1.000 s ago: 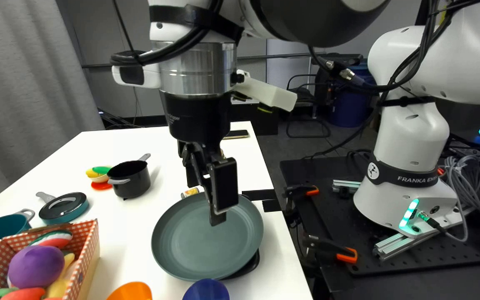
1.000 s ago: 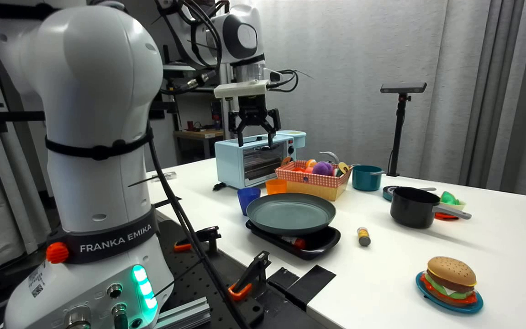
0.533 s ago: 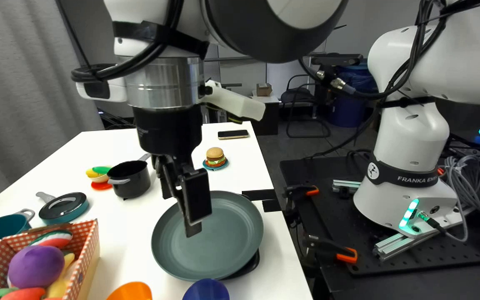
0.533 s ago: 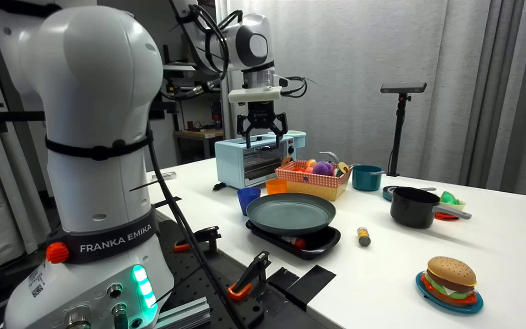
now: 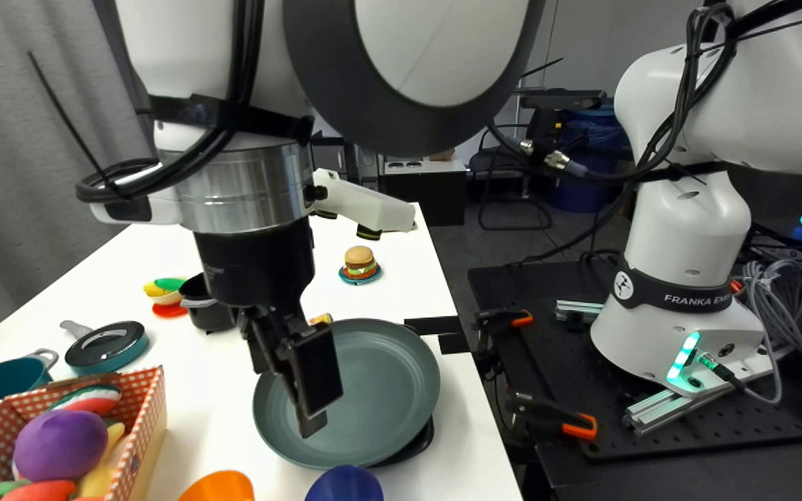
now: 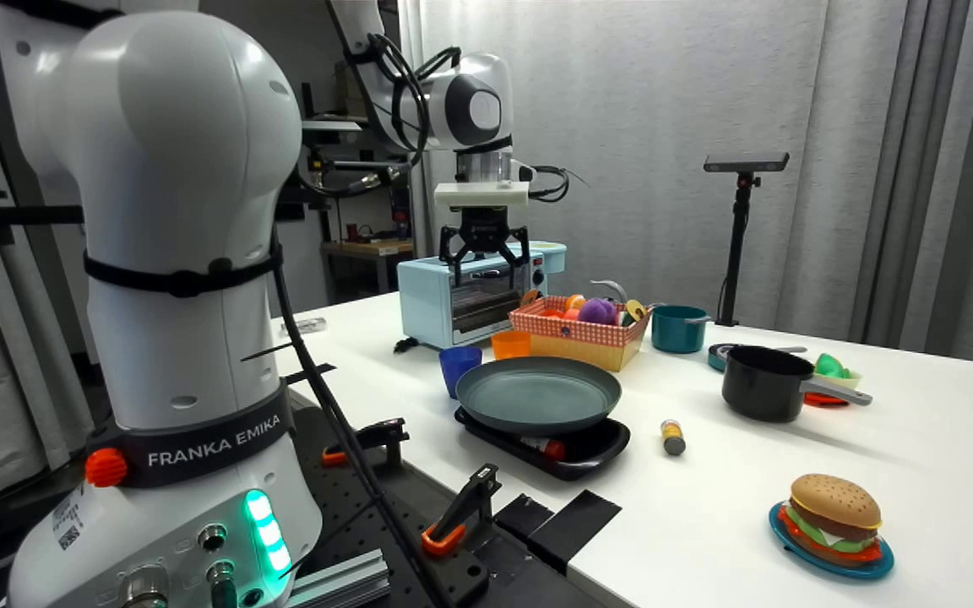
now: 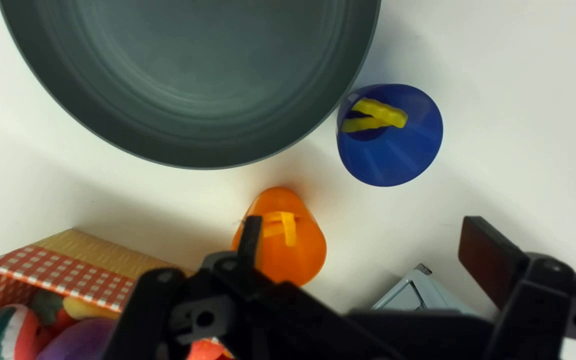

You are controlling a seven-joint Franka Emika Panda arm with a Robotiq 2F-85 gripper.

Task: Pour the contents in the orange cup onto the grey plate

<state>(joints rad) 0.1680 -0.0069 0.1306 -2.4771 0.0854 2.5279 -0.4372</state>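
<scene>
Hanging wide-jawed, the black hand (image 7: 362, 241) had yet to grasp the orange plastic cup (image 7: 294, 260), its yellow sticks (image 7: 289, 229) unpoured, near the bare round grey plate (image 6: 539, 393).

The grey plate (image 7: 193, 80) runs off the top of the wrist view, where the gripper (image 7: 363, 237), lower center, hides part of the orange cup (image 7: 295, 262); in an exterior view, the bottom edge crops the blue cup (image 5: 345, 485).
</scene>
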